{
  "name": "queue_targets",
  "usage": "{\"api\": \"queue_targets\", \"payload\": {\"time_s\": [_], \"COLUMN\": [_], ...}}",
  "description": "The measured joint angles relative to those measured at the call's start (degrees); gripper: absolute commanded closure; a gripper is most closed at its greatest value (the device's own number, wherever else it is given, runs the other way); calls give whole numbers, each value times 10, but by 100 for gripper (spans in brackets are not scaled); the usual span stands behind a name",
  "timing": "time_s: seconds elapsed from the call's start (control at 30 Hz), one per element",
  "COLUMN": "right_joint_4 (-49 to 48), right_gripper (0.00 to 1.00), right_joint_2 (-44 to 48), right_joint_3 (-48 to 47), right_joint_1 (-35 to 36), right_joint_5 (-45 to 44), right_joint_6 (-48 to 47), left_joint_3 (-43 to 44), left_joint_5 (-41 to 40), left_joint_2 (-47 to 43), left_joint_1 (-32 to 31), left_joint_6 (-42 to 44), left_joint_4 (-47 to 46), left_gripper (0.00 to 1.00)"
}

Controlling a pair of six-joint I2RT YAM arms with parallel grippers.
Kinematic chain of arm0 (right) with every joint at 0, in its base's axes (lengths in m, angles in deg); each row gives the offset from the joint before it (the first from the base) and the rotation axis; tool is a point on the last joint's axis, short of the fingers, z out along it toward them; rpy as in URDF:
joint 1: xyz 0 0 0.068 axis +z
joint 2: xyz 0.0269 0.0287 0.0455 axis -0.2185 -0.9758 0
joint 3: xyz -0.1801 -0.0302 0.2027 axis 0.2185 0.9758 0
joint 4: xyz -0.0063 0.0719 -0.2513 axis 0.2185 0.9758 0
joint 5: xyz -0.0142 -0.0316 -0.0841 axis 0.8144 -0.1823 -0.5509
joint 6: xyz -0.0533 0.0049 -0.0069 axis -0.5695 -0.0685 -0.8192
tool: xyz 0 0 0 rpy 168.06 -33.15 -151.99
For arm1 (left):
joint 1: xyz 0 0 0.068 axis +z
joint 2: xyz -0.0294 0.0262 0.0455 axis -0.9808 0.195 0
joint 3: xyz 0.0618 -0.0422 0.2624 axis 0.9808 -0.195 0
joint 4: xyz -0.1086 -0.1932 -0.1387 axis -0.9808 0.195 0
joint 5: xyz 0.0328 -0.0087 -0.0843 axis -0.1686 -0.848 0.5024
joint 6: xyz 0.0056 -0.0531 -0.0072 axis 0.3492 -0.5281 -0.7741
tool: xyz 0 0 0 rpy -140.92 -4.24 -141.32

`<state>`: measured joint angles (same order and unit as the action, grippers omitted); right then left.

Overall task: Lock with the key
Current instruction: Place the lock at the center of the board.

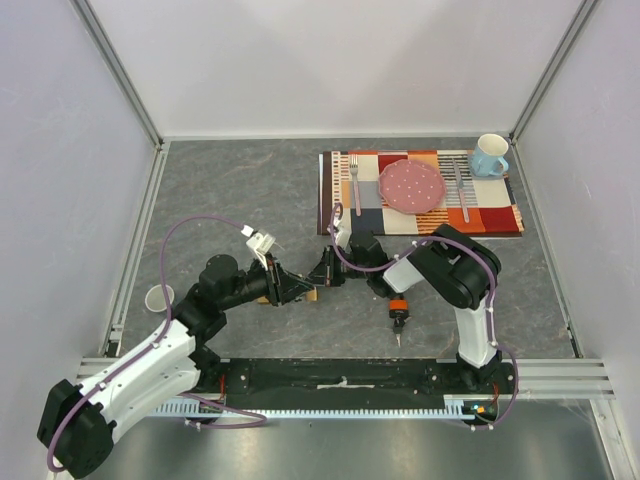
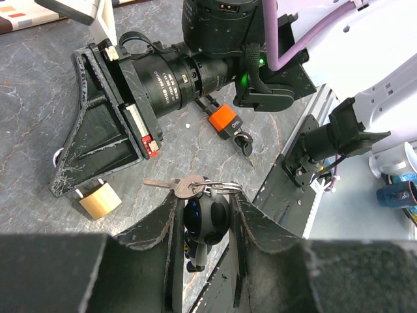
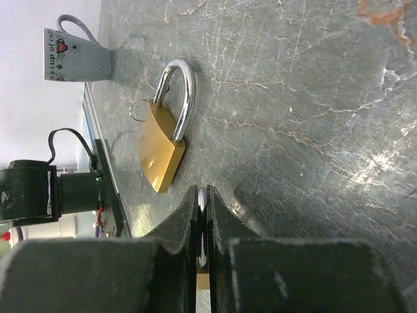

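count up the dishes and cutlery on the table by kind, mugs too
fork: 1
knife: 1
plate: 1
mugs: 2, the blue mug at the mat's corner and the grey mug near the table's left edge
total: 5

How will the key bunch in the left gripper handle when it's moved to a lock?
Likely floppy: the left gripper pinches only the black fob, so the keys sit loose on their ring and may swing or twist. Probably light, so little load on the grip. The round fob could rotate between the fingers if a key is pushed.
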<state>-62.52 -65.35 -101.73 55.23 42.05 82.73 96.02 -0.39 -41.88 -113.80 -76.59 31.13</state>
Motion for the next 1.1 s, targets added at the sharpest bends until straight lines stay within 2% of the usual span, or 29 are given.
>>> {"api": "queue_targets", "payload": {"time_s": [0.1, 0.13, 0.17, 0.2, 0.27, 0.4, 0.5, 0.57, 0.8, 1.1], "right_joint_4": [6, 11, 22, 32, 52, 113, 159, 196, 292, 336], "right_gripper": [79, 68, 63, 54, 47, 19, 6, 2, 2, 2], "right_joint_2": [3, 4, 7, 10, 24, 59, 85, 105, 182, 289], "right_joint_3": [-1, -1, -3, -3, -8, -21, -32, -35, -37, -30], "right_joint_1": [0, 1, 2, 2, 3, 8, 11, 12, 10, -21], "right_joint_5": [-7, -8, -14, -20, -28, -60, -89, -111, -175, -208], "right_joint_6": [-8, -12, -21, -25, -42, -84, -111, -129, -165, -186], "left_joint_3": [0, 0, 0, 0, 0, 0, 0, 0, -1, 4], "left_joint_5": [0, 0, 0, 0, 0, 0, 0, 0, 1, -1], "left_joint_2": [0, 0, 0, 0, 0, 0, 0, 3, 32, 132], "left_joint_1": [0, 0, 0, 0, 0, 0, 0, 0, 0, 0], "left_joint_6": [0, 0, 0, 0, 0, 0, 0, 0, 0, 3], "left_joint_4": [1, 1, 1, 1, 1, 1, 0, 0, -1, -3], "left_gripper": [98, 98, 98, 98, 98, 98, 98, 98, 98, 98]}}
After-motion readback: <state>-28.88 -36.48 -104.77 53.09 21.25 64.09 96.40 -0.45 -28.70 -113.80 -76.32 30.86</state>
